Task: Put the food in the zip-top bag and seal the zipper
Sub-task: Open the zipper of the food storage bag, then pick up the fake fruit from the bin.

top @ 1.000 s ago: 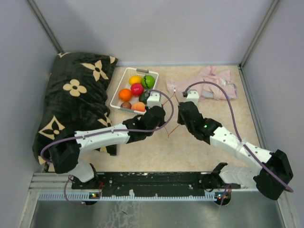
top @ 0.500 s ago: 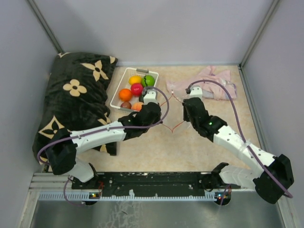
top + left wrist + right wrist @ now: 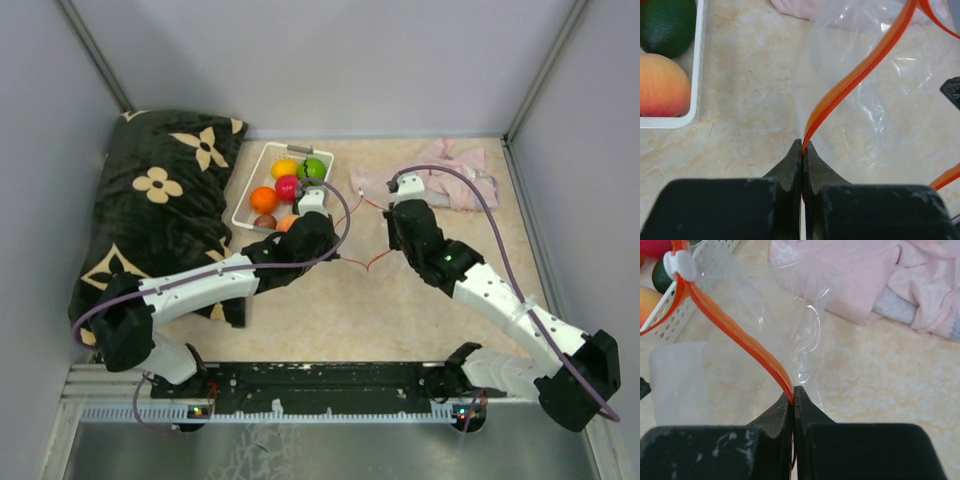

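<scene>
The two arms reach out from the near edge of the worktop point(image 3: 330, 320) and come close together in the middle.

The left hand point(image 3: 803, 147) is shut tight. It pinches one side of the zipper point(image 3: 855, 75), the thin red-orange strip. The right hand point(image 3: 794, 392) is shut tight too, and it pinches the strip at another spot on the other side.

The zip-top bag point(image 3: 890, 110) is clear and crinkly. It hangs between the two hands, low over the middle of the worktop. From above, the strips bend apart from each other, so the mouth looks open. A small white slider point(image 3: 680, 265) sits on the strip between the two hands.

Just behind the left hand is a white basket point(image 3: 246, 205). All the food that shows is in it: an orange one point(image 3: 264, 198), a red one point(image 3: 288, 187), a yellow one point(image 3: 285, 168), a bright green one point(image 3: 313, 168), a peach one point(image 3: 662, 85) and a dark green one point(image 3: 667, 22).

Behind the right hand lies a pink cloth point(image 3: 450, 170). At the far left is a big black pillow point(image 3: 160, 210) with tan flowers.
</scene>
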Robot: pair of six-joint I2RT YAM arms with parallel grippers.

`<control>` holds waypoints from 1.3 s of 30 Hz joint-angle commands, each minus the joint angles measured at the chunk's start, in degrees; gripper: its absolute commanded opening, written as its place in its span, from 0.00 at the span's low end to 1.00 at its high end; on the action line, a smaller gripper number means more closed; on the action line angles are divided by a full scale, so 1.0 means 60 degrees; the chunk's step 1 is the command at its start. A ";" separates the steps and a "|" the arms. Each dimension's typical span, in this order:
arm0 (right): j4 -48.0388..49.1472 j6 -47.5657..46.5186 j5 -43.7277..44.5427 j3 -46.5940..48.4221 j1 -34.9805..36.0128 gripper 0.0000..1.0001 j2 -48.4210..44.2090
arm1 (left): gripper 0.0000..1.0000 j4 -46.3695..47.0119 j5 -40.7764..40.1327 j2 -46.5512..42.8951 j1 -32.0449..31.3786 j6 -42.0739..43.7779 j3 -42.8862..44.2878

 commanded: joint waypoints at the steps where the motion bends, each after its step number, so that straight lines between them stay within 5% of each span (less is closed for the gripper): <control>1: -0.0278 -0.0573 0.1338 0.0781 -0.0065 0.00 -0.0401 | 0.00 -0.0198 0.0180 -0.0307 0.0240 0.0245 -0.0032; 12: -0.0567 -0.0955 0.0650 0.1337 -0.0074 0.00 -0.0480 | 0.01 0.1609 0.1591 -0.0810 0.0313 0.1279 -0.0600; 26: -0.1330 -0.1538 0.1493 0.1552 -0.0067 0.00 -0.0095 | 0.48 0.3009 0.3086 -0.1170 0.0636 0.1182 -0.0949; 39: -0.1049 -0.1637 0.2061 0.1175 -0.0063 0.00 -0.0009 | 0.64 0.2146 0.4078 -0.2328 0.2180 0.1181 -0.1941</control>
